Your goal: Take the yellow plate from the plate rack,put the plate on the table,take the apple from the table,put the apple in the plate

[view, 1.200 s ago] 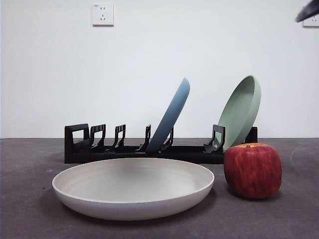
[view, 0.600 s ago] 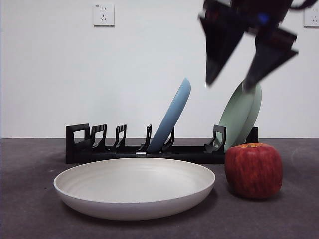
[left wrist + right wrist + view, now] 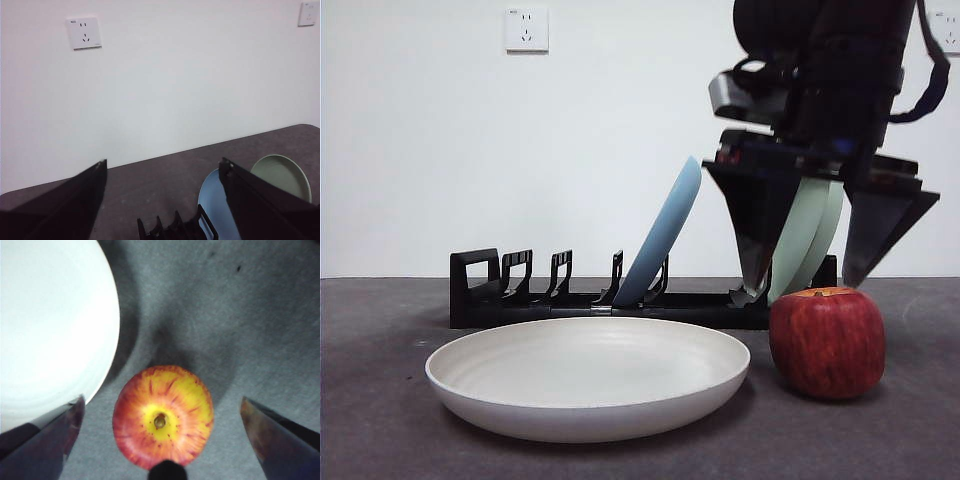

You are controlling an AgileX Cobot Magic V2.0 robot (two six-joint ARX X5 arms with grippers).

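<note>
The yellow plate (image 3: 588,378) lies flat and empty on the table (image 3: 380,430), in front of the plate rack (image 3: 550,300). The red apple (image 3: 827,342) stands on the table just right of the plate, not touching it. My right gripper (image 3: 803,287) hangs open directly over the apple, one fingertip on each side at about its top. In the right wrist view the apple (image 3: 162,416) sits centred between the open right gripper (image 3: 162,401), with the plate (image 3: 50,325) beside it. My left gripper (image 3: 162,161) is open and empty, held high, pointing at the wall.
A light blue plate (image 3: 665,235) and a pale green plate (image 3: 810,240) lean in the rack's slots behind the apple; both show in the left wrist view (image 3: 217,210) (image 3: 280,172). A wall socket (image 3: 526,29) is on the white wall behind.
My right arm has come down from the top right corner and now hangs just over the apple with its jaws open. The plate and the apple have not moved.
</note>
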